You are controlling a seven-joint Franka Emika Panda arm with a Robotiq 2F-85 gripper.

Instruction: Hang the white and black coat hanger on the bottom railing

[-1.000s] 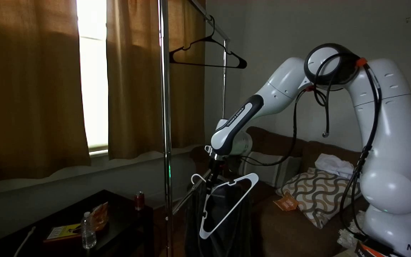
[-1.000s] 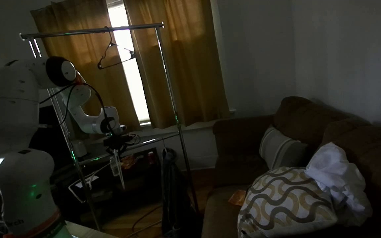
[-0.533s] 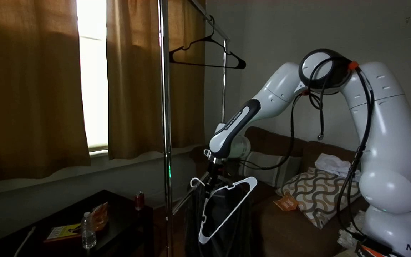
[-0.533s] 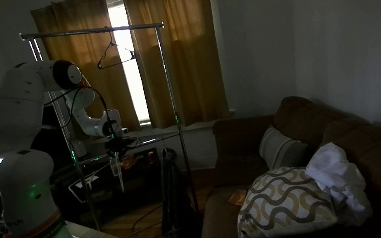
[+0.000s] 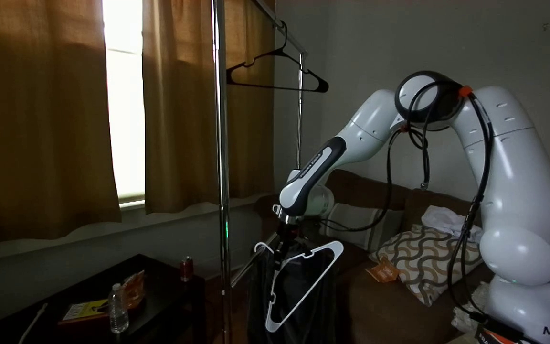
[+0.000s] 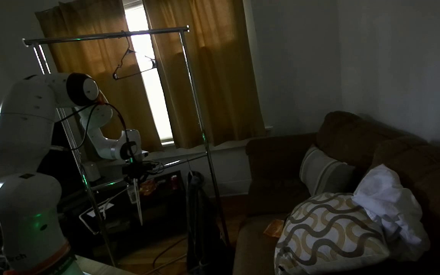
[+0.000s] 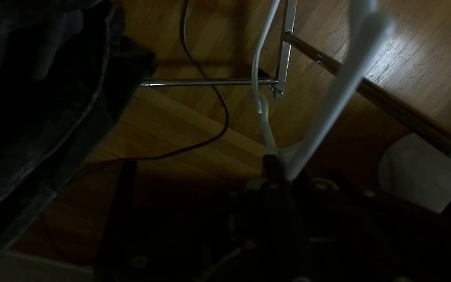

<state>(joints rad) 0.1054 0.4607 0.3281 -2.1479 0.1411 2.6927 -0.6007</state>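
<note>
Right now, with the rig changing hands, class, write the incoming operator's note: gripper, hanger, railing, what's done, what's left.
Gripper: shut on the white hanger.
Bottom railing: a dark garment hangs from it.
Hanger: tilted; in an exterior view its hook seems to arch over the railing, contact unclear.
Done: hanger gripped and held near the railing.
Left, I'd say: confirm the hook is over the railing, lower if needed, open, back away.
</note>
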